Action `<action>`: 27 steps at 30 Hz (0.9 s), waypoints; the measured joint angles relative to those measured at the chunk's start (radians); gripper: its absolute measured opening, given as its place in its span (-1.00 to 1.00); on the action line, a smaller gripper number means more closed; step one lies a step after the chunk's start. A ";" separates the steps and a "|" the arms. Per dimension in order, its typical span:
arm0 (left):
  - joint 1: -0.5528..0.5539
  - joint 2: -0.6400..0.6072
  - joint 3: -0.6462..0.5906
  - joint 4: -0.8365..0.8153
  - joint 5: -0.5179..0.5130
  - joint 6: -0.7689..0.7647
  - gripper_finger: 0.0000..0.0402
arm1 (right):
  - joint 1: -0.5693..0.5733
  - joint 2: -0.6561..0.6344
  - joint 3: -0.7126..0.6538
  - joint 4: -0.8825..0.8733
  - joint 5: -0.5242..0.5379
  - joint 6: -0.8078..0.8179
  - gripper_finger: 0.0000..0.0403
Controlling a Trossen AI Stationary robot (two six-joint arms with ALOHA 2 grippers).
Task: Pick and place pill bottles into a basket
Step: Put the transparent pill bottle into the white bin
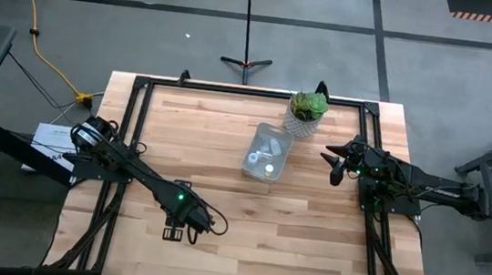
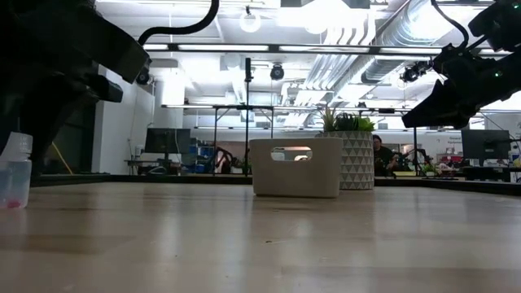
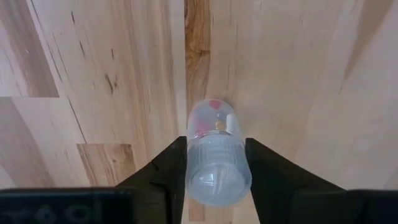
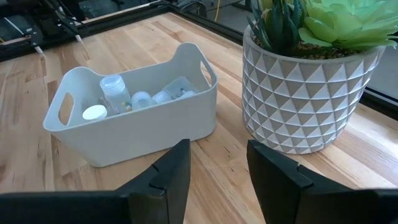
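Observation:
A small clear pill bottle (image 3: 216, 155) with a pale cap and pink pills at its bottom stands between the fingers of my left gripper (image 3: 216, 163). That gripper (image 1: 177, 233) is at the table's near left. The bottle also shows at the left edge of the low view (image 2: 15, 172). The basket (image 1: 268, 153) stands on the table at the far middle and holds several pill bottles (image 4: 115, 93). My right gripper (image 4: 217, 158) is open and empty. It hovers to the right of the basket (image 4: 130, 124), above the table (image 1: 338, 164). My left gripper has its two fingers at the bottle's cap, one on each side. The fingers come from above and point down. The bottle is upright, and in the low view its base (image 2: 13, 203) seems to be on the table.
A white patterned pot with a green plant (image 1: 307, 110) stands just beyond the basket, close to my right gripper (image 4: 311, 93). A black frame runs along the table's edges (image 1: 135, 108). Bare wood lies between the two arms (image 1: 292, 225).

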State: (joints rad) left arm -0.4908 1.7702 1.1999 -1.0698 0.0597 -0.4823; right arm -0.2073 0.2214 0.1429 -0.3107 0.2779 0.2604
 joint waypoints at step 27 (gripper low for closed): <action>0.450 -0.006 0.456 0.190 -0.149 0.548 -0.15 | 0.000 0.000 0.000 -0.001 0.003 0.000 -0.26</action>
State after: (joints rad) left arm -0.0408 1.7644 1.6560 -0.8796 -0.0895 0.0659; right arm -0.2073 0.2214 0.1429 -0.3115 0.2805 0.2604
